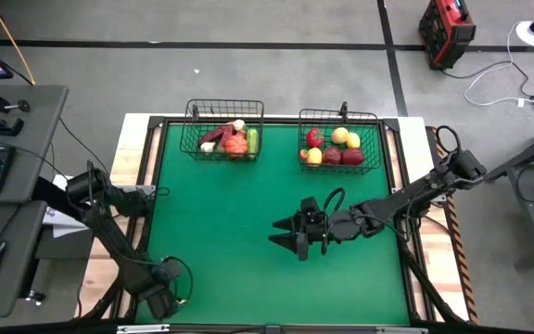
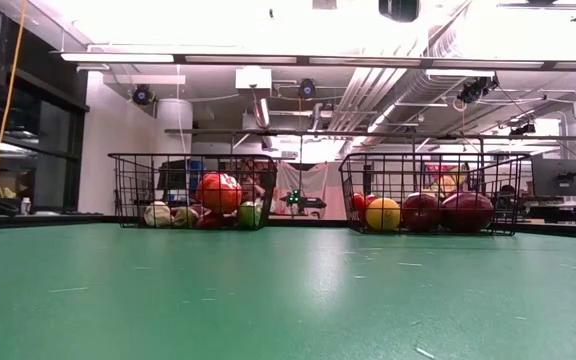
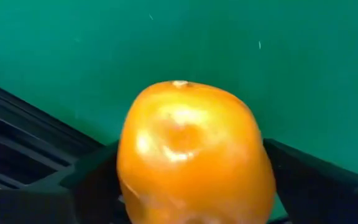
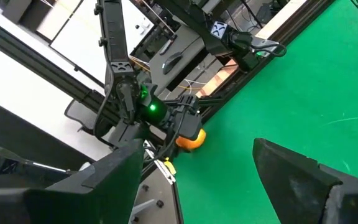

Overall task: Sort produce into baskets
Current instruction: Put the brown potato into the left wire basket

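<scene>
Now my left gripper (image 4: 188, 134), down at the table's seven o'clock corner, clamps an orange bell pepper, so next I must carry it toward the vegetable basket at eleven o'clock.

A glossy orange bell pepper sits between my left fingers (image 3: 309, 180) at the table's near left corner. Two black wire baskets stand at the far edge: the left basket (image 1: 222, 131) holds mixed vegetables, the right basket (image 1: 339, 139) red and yellow fruits.
</scene>
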Controlling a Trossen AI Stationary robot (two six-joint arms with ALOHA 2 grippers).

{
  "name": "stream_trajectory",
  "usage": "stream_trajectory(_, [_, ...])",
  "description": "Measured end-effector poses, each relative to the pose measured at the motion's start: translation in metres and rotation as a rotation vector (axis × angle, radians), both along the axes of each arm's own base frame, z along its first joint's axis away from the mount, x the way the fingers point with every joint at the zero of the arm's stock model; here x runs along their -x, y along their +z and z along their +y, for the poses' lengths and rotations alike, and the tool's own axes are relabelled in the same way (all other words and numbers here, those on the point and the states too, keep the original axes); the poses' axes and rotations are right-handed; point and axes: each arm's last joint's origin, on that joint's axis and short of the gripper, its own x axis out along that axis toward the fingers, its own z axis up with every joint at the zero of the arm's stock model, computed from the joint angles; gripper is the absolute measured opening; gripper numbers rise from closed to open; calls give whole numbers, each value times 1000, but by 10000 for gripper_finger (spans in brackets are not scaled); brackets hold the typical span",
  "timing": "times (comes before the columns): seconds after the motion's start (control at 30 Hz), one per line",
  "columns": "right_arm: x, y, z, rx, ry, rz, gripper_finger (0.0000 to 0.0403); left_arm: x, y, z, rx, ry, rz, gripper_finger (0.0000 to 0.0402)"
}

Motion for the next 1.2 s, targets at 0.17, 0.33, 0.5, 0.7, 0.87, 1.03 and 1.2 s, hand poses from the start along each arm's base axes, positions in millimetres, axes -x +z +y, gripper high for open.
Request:
stream_trajectory(0.17, [0, 0, 0, 0, 0, -1, 296, -1, 1, 0, 37, -53, 14, 258])
stream_trajectory(0.33, [1, 1, 1, -4, 53, 3, 296, -4, 16, 3, 108, -58, -31, 258])
stream_trajectory(0.5, [10, 15, 1, 56, 106, -39, 296, -20, 49, 24, 172, -21, -213, 258])
stream_trajectory(0.7, [41, 49, -7, 215, 94, -110, 296, -71, 112, 74, 60, 84, -790, 258])
stream_trajectory(0.87, [62, 71, -24, 375, -129, -126, 296, -102, 152, 146, -151, 66, -960, 258])
stream_trajectory(1.03, [68, 77, -43, 486, -447, -58, 296, -113, 171, 237, -348, 14, -935, 258])
stream_trajectory(1.2, [62, 76, -62, 529, -557, -10, 296, -106, 190, 327, -505, 6, -1025, 258])
